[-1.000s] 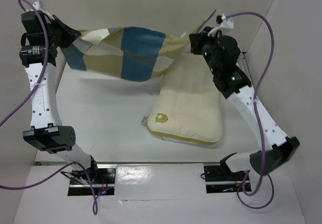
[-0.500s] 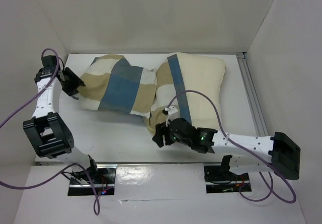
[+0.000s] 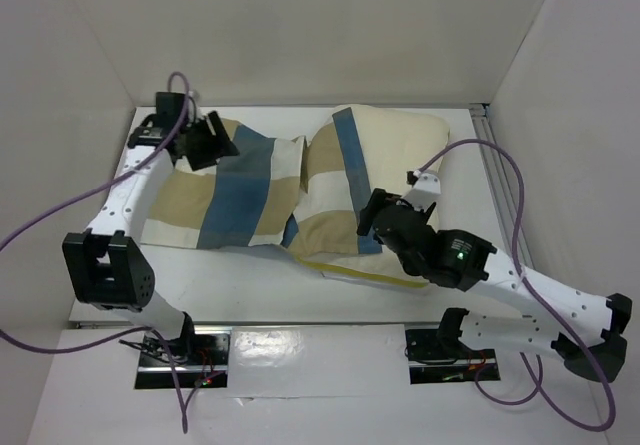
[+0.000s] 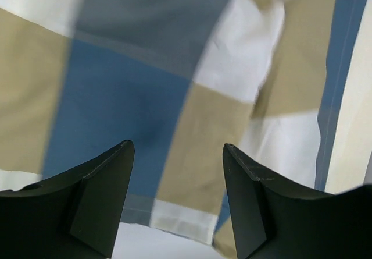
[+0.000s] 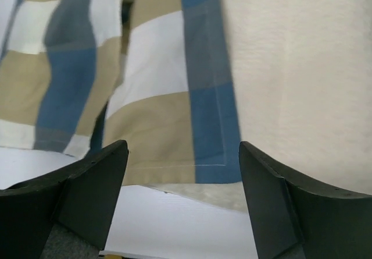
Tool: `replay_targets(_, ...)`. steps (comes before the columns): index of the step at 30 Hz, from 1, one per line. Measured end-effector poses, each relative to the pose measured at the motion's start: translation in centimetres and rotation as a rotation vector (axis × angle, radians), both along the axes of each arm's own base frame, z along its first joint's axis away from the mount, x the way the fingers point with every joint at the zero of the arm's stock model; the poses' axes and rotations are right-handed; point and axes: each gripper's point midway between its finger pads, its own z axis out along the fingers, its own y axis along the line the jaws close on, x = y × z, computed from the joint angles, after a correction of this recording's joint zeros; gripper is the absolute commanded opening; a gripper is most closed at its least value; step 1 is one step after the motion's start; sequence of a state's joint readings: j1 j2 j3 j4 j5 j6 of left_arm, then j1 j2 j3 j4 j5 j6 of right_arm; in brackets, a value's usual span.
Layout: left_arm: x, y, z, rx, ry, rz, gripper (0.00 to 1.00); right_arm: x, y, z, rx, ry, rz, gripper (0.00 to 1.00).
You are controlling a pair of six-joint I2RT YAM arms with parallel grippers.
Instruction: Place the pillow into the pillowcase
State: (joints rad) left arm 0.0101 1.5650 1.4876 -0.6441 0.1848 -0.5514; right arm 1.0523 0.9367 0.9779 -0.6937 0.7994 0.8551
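The pillow point(image 3: 410, 150) lies flat at the back right of the white surface point(image 3: 240, 275). It is a soft cream rectangle, its right part bare and its left part covered by the pillowcase point(image 3: 230, 190). A strip of yellow piping point(image 3: 365, 273) shows along its near edge, below the cloth. The pillowcase is thin fabric in large blue, tan and cream checks, spread rumpled to the left and lying mostly flat. Its right end rises over the pillow and ends in a blue band point(image 3: 352, 160) that runs front to back across the cream top. Whether the cloth wraps the pillow or only drapes over it cannot be told.
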Motion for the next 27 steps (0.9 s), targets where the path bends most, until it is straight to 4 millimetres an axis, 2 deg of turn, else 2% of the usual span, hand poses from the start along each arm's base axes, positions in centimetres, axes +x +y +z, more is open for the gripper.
replay_targets(2,-1.0,-4.3,-1.7,-0.001,0.044,-0.106,0.75,-0.1,-0.6,-0.9,-0.043,0.038,-0.034,0.87)
replay_targets(6,-3.4,-11.5,-6.2,-0.001,0.149,-0.29,0.77,-0.7,-1.2,-4.3,-0.159,0.14,-0.061,0.87)
replay_targets(8,-5.1,-13.8,-8.3,0.011,0.202,-0.354,0.77,-0.9,-1.4,-5.1,-0.172,0.165,-0.066,0.87)
replay_targets(10,-6.6,-15.6,-9.4,0.024,0.234,-0.405,0.77,-1.0,-1.5,-5.4,-0.172,0.177,-0.063,0.87)
replay_targets(15,-8.6,-19.6,-9.4,0.024,0.223,-0.501,0.77,0.3,-0.5,-6.2,-0.182,0.162,-0.019,0.93)
replay_targets(19,-9.2,-21.1,-9.2,0.017,0.204,-0.54,0.78,4.8,0.7,-7.0,-0.21,0.153,-0.001,0.94)
replay_targets(21,-9.3,-21.3,-9.2,0.016,0.203,-0.546,0.78,9.0,0.1,-7.1,-0.229,0.157,-0.052,0.94)
replay_targets(23,-9.5,-21.6,-9.2,0.015,0.203,-0.554,0.78,12.5,-0.1,-6.2,-0.209,0.133,-0.065,0.94)
replay_targets(25,-9.6,-21.8,-9.1,0.012,0.202,-0.562,0.73,15.8,-0.9,-4.5,-0.164,0.106,-0.072,0.94)
replay_targets(27,-9.7,-22.3,-9.1,0.007,0.205,-0.567,0.39,18.8,-2.8,-2.3,-0.127,0.079,-0.106,0.94)
